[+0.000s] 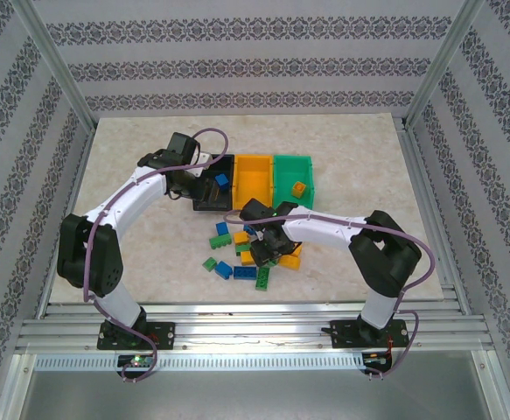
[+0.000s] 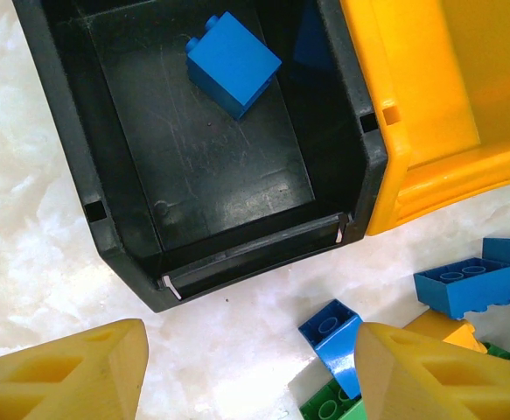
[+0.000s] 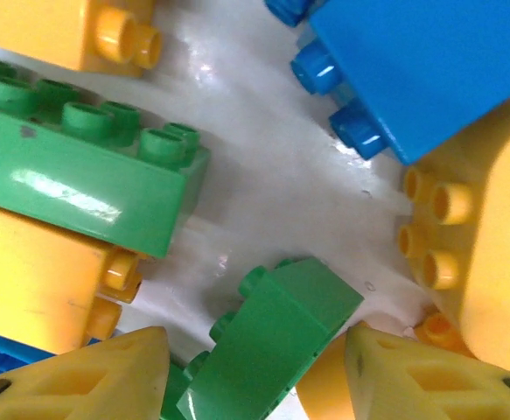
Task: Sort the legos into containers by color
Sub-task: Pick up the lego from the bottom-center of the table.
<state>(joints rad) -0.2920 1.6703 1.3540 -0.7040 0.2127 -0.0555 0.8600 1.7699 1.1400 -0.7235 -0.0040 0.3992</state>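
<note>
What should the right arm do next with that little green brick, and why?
Probably close the right gripper on the small green brick. The gripper is open, straddling that tilted brick, and a yellow brick sits close beside it, so a slow squeeze seems safest before lifting toward the green bin.

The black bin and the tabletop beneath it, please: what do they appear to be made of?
The black bin looks like moulded plastic, semi-gloss, with fine scratches on its floor. The tabletop shows white marbled veining and a soft sheen: stone or printed laminate, I cannot tell.
</note>
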